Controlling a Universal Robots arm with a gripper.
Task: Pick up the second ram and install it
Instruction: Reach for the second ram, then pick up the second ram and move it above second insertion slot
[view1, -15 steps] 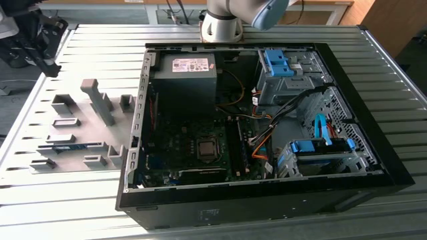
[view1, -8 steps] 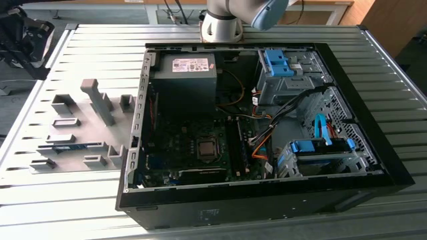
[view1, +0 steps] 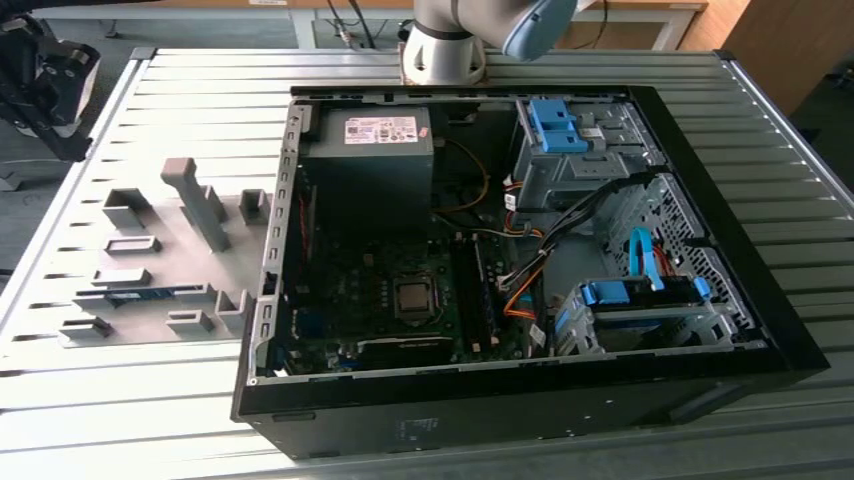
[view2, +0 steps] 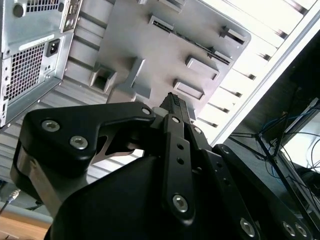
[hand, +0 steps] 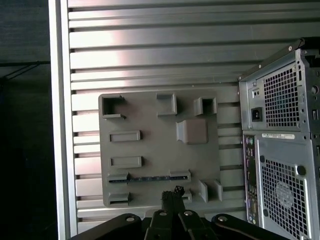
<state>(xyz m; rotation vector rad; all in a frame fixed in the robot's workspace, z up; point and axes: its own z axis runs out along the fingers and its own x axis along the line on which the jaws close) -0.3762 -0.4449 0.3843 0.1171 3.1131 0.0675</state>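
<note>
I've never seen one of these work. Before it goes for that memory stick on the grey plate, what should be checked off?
1. Second ram seated between its blocks on the grey fixture plate: ok.
2. End effector empty: ok, jaws shut on nothing.
3. End effector lined up over the ram: cannot tell.
4. Computer case open, motherboard exposed: ok.
5. Free memory slot ready to take the ram: cannot tell.
</note>
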